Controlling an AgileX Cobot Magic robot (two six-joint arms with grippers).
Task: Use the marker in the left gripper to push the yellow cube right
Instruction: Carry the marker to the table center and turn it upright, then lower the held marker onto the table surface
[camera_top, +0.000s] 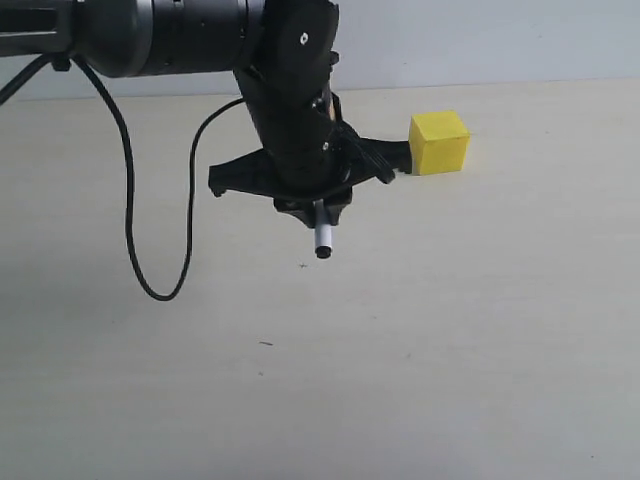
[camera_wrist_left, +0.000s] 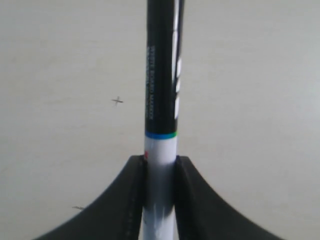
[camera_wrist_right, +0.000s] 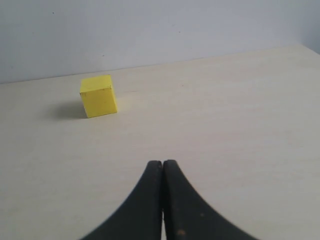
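Observation:
The yellow cube (camera_top: 438, 142) sits on the beige table (camera_top: 450, 350) at the back right; the right wrist view also shows this cube (camera_wrist_right: 98, 96). My left gripper (camera_top: 318, 195) hangs just left of it and is shut on the marker (camera_wrist_left: 161, 75). Its fingers (camera_wrist_left: 135, 190) clamp the white barrel, and the black cap runs on past them. In the exterior view only the marker's white end (camera_top: 323, 240) with its black tip pokes out below the claw. A black part of the claw reaches the cube's left side. My right gripper (camera_wrist_right: 162, 162) is shut and empty, well short of the cube.
A black cable (camera_top: 150, 270) loops down from the left arm over the table's left half. A pale wall (camera_top: 500, 40) closes off the table behind the cube. A small pen cross (camera_wrist_left: 117, 101) marks the tabletop.

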